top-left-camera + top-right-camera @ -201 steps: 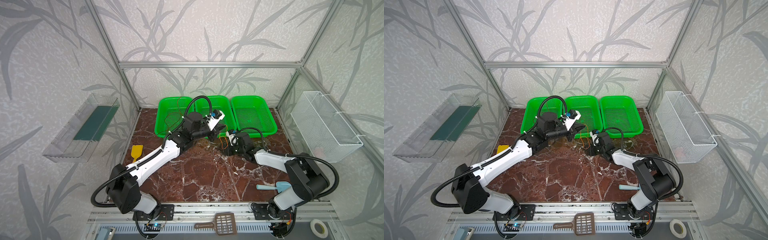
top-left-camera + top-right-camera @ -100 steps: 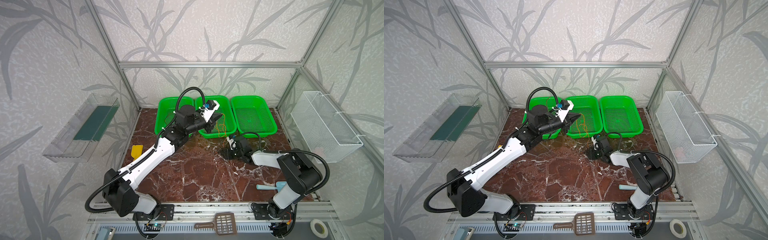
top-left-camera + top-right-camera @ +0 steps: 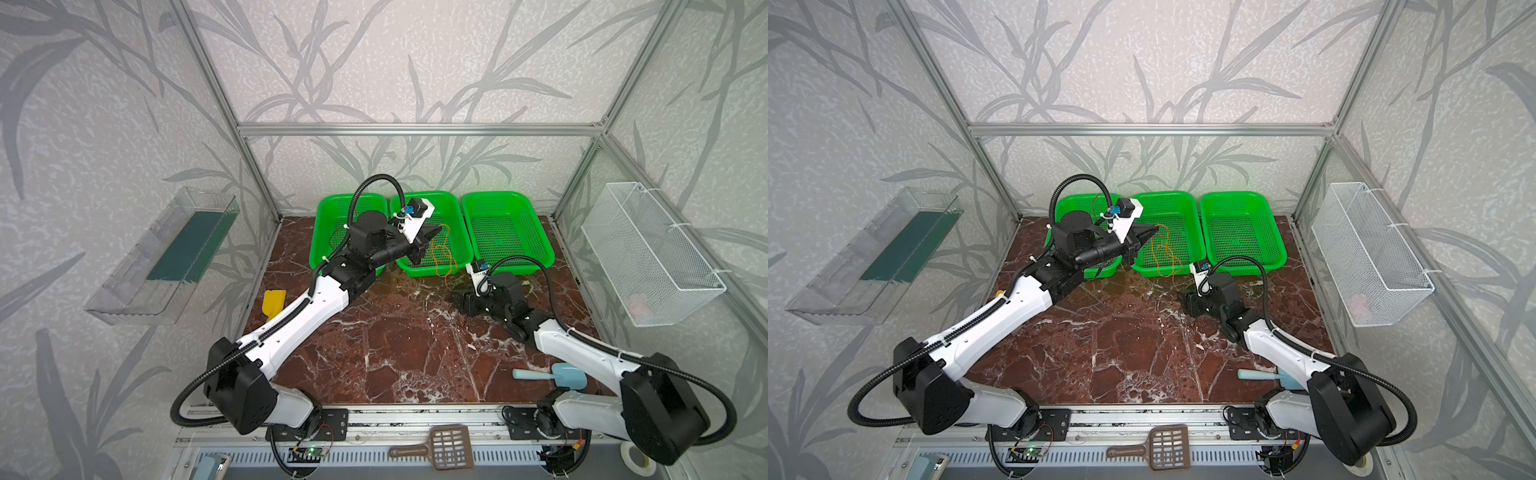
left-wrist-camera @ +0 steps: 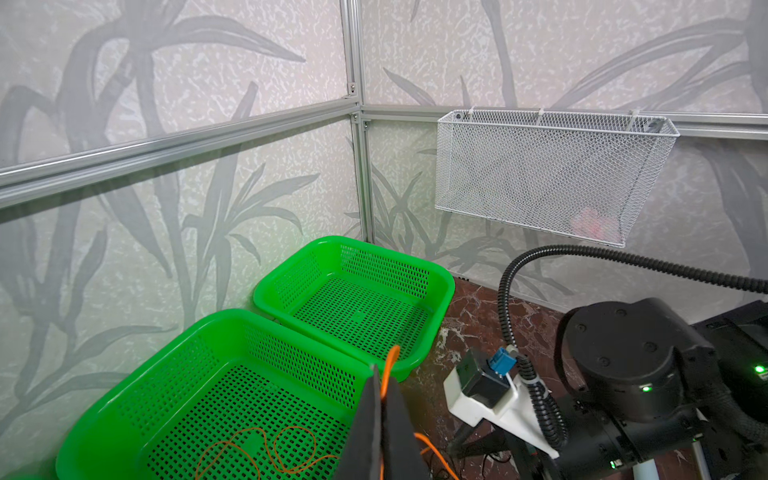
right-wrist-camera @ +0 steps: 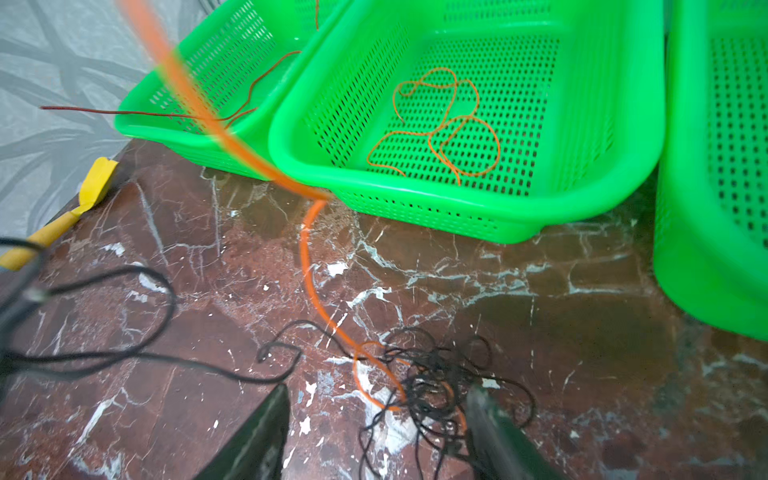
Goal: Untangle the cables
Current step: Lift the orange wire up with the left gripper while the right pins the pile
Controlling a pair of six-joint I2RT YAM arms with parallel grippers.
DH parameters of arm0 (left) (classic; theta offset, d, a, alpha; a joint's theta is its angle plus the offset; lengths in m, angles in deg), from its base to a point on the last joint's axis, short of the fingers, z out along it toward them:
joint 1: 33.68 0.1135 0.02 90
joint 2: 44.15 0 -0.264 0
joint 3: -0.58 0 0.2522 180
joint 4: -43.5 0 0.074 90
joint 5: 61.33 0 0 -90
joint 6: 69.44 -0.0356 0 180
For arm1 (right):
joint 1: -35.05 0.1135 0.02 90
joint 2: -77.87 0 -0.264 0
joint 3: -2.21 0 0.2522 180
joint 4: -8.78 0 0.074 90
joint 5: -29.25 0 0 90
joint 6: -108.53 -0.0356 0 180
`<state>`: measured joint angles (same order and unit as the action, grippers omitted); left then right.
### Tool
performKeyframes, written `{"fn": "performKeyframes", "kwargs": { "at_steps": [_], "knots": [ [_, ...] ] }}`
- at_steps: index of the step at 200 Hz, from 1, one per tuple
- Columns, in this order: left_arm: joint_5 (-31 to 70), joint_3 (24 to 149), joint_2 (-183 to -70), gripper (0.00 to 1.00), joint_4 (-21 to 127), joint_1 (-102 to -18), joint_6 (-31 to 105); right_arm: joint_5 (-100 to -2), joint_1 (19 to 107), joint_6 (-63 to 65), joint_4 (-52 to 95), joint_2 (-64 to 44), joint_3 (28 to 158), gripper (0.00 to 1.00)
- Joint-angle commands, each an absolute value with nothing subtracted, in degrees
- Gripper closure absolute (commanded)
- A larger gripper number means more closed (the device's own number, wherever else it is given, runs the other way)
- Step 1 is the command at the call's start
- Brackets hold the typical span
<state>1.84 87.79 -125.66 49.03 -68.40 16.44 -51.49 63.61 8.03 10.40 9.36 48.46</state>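
- Three cables were in view: the red-brown cable (image 5: 259,81), the orange cable (image 5: 306,257) and the black cable (image 5: 432,395).
- Three green baskets stood in a row at the back of the counter (image 3: 415,353): the left green basket (image 3: 328,198), the middle green basket (image 3: 444,193) and the right green basket (image 3: 507,193).
- The red-brown cable lay in the left green basket, with one end poking out over its rim.
- The left fingers (image 4: 365,424) were pressed together, pinching the orange cable above the middle green basket.
- The orange cable's loops rested inside that basket, and one strand ran over the front rim down to the counter.
- The black cable sat bunched on the counter just in front of the middle green basket. The orange strand's tail ran into the bunch, and a long black loop trailed away from it.
- The right fingers (image 5: 257,436) were spread above the black bunch, clear of the counter.
- There was one each of a yellow spatula (image 3: 274,301), a light blue spatula (image 3: 569,376), a brown slotted scoop (image 3: 449,446), a clear bin (image 3: 166,257) and a white wire basket (image 3: 648,253).
- A second earlier the left fingers had been lower, by the middle basket's front rim and near the right fingers. They had since risen over the basket, and the orange loops had gone with them.
- The right fingers had drawn slightly back from the baskets.
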Motion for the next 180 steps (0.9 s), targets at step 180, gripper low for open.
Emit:
{"fn": "performKeyframes", "kwargs": {
  "at_steps": [180],
  "knots": [
    [1.95, 88.69, -124.60, 1.00, 46.79, -69.46, 18.40, -42.66, 72.01, 21.28, 1.69, 17.69, 50.65, 0.43]
  ]
}}
